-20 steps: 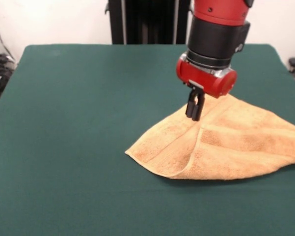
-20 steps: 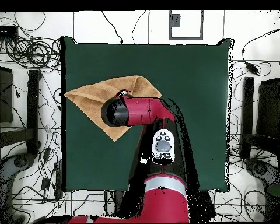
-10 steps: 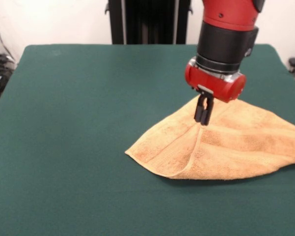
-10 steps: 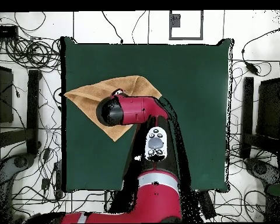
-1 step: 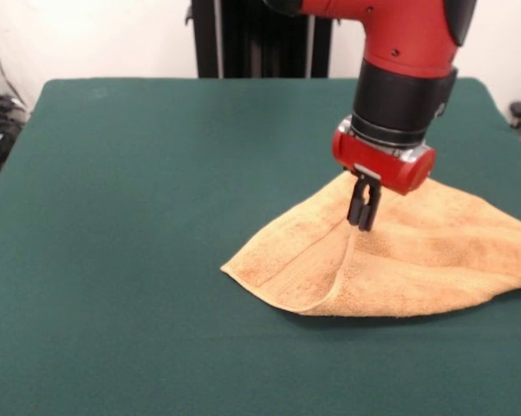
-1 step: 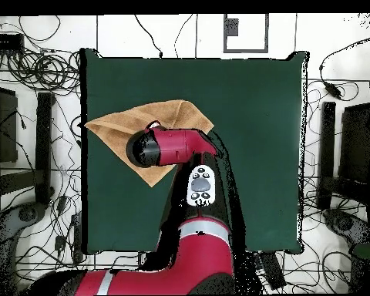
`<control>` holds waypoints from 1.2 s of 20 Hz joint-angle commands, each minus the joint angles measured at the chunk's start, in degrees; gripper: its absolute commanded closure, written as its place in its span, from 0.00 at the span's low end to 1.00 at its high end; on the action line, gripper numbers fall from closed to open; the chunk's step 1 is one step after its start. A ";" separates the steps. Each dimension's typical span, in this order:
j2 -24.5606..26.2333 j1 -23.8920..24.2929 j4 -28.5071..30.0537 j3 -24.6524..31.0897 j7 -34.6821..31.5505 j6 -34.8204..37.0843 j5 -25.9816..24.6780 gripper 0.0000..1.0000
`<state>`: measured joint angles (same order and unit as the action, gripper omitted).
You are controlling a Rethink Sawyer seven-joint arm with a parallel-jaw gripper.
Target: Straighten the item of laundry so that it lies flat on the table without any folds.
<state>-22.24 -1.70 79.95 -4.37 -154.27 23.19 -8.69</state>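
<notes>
Showing only in the front view, the claw point(image 5: 362, 217) is hanging clenched over the towel point(image 5: 416, 260); overhead, the arm is hiding it, and the towel is overhanging the surface point(image 6: 250, 116) edge.

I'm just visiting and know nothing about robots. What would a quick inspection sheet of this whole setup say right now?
Surface: table covered in dark green cloth, with a towel on it.
Job's things: orange-tan towel lies folded over, a raised crease running toward its near corner; not flat yet. It reaches the table's edge.
Clutter: nothing seen on the table.
Gripper: gripper points down at the upper end of the crease, fingers close together; whether it pinches cloth cannot be told.
Cables: many loose cables on the floor around the table, none on it.
Surroundings: white wall, black stand behind the table.
</notes>
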 commanded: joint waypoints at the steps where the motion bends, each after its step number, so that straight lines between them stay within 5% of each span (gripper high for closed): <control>1: 3.93 -1.65 0.14 2.26 -5.11 -2.37 1.39 1.00; 3: 3.64 -0.74 0.66 3.02 -4.45 -1.83 1.60 1.00; 4: 3.65 -0.89 0.36 2.75 -4.30 -1.39 1.48 0.00; 24: 4.02 -1.12 0.57 2.09 -4.51 -1.71 1.09 0.00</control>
<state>-21.53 -1.63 79.66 -4.63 -154.27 23.19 -8.80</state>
